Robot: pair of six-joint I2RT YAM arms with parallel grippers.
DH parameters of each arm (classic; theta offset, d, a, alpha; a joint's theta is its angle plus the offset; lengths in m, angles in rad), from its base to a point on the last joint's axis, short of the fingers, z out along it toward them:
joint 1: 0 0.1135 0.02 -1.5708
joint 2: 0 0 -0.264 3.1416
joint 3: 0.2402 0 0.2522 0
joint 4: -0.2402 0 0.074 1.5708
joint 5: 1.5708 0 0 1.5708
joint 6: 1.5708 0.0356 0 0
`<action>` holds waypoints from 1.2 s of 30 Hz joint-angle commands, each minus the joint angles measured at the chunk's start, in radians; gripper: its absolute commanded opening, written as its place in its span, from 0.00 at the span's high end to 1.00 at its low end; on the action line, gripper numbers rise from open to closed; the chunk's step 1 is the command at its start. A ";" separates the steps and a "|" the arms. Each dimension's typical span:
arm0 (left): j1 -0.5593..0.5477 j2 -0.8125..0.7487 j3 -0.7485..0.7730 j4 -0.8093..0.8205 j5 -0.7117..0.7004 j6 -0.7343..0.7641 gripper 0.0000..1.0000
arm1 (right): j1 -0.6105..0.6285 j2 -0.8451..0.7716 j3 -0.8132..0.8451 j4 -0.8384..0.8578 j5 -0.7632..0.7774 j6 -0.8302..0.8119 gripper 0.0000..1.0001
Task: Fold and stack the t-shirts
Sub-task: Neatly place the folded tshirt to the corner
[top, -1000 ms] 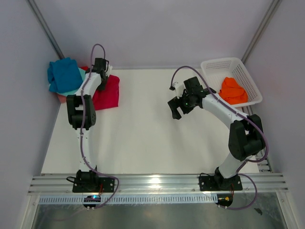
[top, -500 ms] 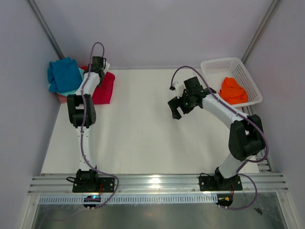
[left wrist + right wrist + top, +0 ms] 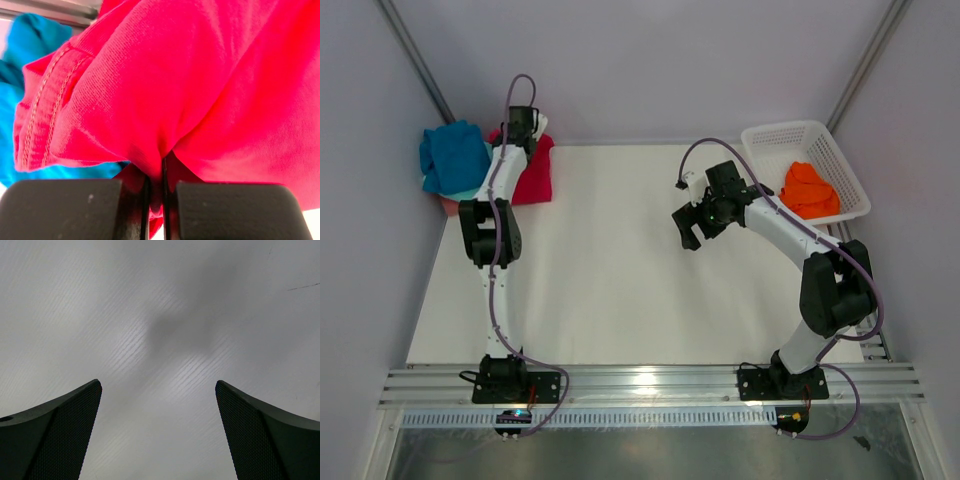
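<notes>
A crimson t-shirt [image 3: 536,176] lies bunched at the table's far left, and my left gripper [image 3: 523,130] is shut on a fold of it. In the left wrist view the red cloth [image 3: 200,85] fills the frame, pinched between the closed jaws of that gripper [image 3: 156,192]. A blue t-shirt [image 3: 454,155] sits just left of it on teal [image 3: 472,193] and pink [image 3: 449,204] cloth. An orange t-shirt [image 3: 809,189] lies in the white basket [image 3: 772,133]. My right gripper [image 3: 690,232] hangs open over bare table with nothing in it, and its wrist view shows the same gripper [image 3: 157,432].
The basket stands at the far right corner against the wall. Grey enclosure walls close in the table on the left, back and right. An aluminium rail [image 3: 650,384] with both arm bases runs along the near edge.
My left gripper has moved back and to the left, dragging the crimson t-shirt toward the blue pile. The right arm has stayed still.
</notes>
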 commanded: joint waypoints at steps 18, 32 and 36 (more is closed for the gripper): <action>0.076 -0.112 0.208 0.043 -0.017 0.057 1.00 | 0.002 -0.040 -0.005 0.007 0.003 -0.007 0.01; 0.216 -0.165 0.159 0.051 0.013 0.002 1.00 | 0.002 -0.034 -0.005 0.005 -0.005 -0.006 0.01; 0.257 -0.180 0.134 0.046 0.046 -0.027 1.00 | 0.002 -0.031 -0.005 0.004 -0.005 -0.004 0.01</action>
